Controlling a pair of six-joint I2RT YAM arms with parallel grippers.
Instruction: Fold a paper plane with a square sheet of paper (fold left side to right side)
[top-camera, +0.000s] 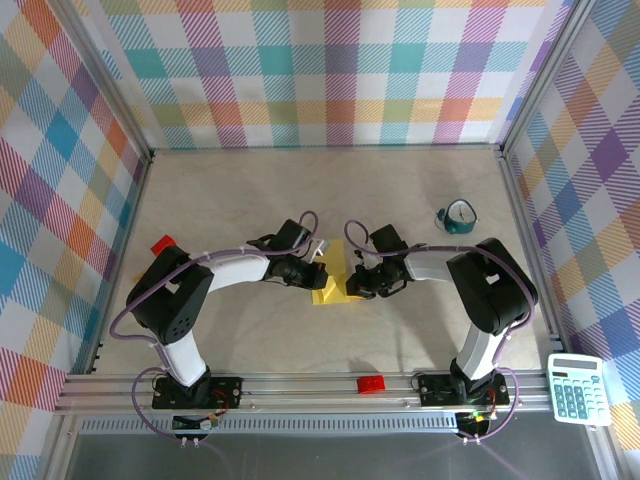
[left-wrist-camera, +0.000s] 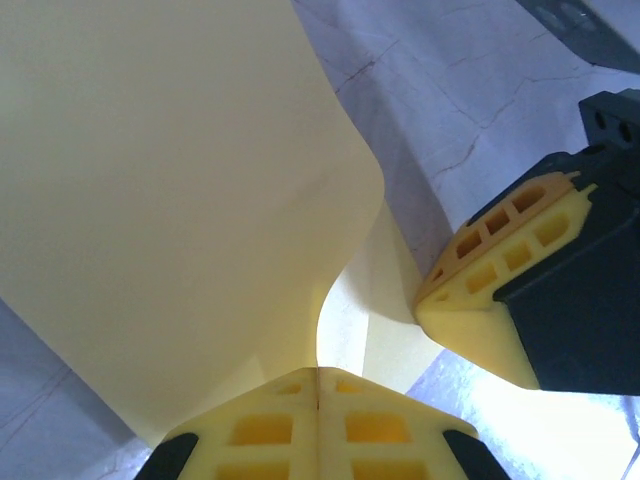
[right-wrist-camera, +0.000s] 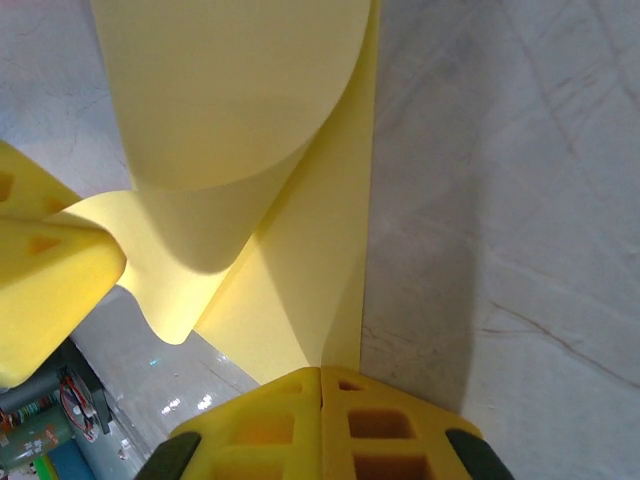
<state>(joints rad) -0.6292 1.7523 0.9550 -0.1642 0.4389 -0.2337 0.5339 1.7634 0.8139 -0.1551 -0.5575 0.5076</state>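
Red brick (top-camera: 372, 384): one on the front rail, between the two arm bases.
Calculator (top-camera: 577, 388): one, pale, at the near right corner, just beside the rail's end.
Arms: two, both bent inward so that their wrists meet over the middle of the table (top-camera: 250, 190).
Left gripper (left-wrist-camera: 318, 375): its two yellow fingers are pressed flat together, and the paper comes out of the seam between them, so it pinches the sheet.
Right gripper (right-wrist-camera: 320, 372): two yellow fingers, likewise closed tight on the sheet's edge; it faces the left gripper, close to it but apart.
Sheet of paper (top-camera: 330, 290): one, plain yellow, mid-table between the two grippers. One part lies flat on the table. The other part is lifted and curls over it in a loose roll, with no sharp crease pressed in.
Second red brick (top-camera: 162, 243): one near the table's left edge, well apart from the paper, which makes two bricks in all.
Teal round thing (top-camera: 458, 218): one, on the far right of the table; I cannot tell what it is.
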